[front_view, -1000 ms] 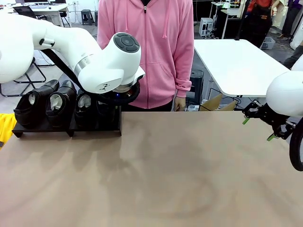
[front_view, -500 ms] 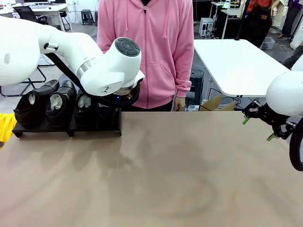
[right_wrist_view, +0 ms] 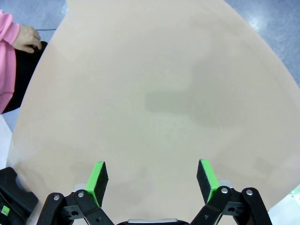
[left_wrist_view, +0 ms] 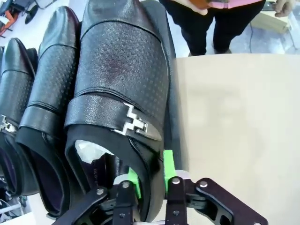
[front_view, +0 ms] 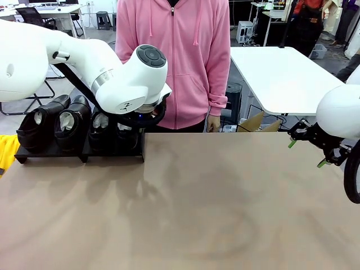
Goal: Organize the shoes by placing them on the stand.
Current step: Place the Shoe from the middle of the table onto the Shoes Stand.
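Left arm: wrist lowered slightly above the stand since a second ago. Left gripper: pads eased from a tight clamp to a looser straddle of the fourth shoe's heel rim

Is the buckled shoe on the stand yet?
Yes: the buckled shoe rests on the stand beside its neighbours, heel wall between the left gripper's pads.

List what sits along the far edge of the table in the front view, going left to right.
Four glossy black leather shoes stuffed with white paper on the low matte black stand → left end effector at the rightmost shoe → person's pink zip hoodie → brown cardboard box → right end effector, open.
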Available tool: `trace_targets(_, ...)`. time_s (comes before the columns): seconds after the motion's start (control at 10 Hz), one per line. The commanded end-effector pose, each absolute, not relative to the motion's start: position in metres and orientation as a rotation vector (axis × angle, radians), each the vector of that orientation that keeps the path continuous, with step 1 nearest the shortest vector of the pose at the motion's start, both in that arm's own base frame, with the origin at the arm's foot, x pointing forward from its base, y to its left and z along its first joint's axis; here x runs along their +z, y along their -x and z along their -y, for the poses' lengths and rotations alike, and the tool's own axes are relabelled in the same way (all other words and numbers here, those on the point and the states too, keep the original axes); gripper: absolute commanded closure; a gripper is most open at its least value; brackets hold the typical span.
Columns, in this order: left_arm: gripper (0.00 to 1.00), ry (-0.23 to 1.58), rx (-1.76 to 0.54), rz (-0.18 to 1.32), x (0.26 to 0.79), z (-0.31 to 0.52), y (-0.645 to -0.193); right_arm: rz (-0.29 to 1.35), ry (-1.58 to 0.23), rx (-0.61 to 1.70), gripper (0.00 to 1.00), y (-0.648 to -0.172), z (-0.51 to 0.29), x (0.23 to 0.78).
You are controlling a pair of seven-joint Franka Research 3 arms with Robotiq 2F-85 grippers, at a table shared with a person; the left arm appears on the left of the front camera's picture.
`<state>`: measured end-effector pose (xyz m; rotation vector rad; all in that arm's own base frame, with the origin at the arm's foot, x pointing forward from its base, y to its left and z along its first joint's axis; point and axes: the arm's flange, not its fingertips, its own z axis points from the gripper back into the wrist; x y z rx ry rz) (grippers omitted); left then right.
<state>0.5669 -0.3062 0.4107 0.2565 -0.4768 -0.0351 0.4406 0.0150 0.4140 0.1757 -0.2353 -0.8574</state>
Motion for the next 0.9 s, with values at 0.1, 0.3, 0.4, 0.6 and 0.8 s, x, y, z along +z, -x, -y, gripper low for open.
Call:
trace_targets(0.1,0.45,-0.279,-0.023,0.488,0.410,0.303,-0.572,0.246,-0.177,-0.848,0.00,-0.441,-0.014,0.416)
trace_targets(0.3,0.45,-0.308,-0.024,0.518,0.420,0.306,-0.564,0.246,-0.177,-0.848,0.00,-0.441,-0.014,0.416)
trace_targets(0.4,0.45,-0.310,-0.035,0.556,0.435,0.311,-0.549,0.246,-0.177,-0.848,0.00,-0.441,-0.014,0.416)
trace_targets(0.6,0.45,-0.328,-0.035,0.578,0.450,0.311,-0.530,0.246,-0.177,-0.848,0.00,-0.441,-0.014,0.416)
trace_targets(0.8,0.45,-0.376,-0.016,0.597,0.462,0.309,-0.513,0.246,-0.177,-0.848,0.00,-0.441,-0.014,0.416)
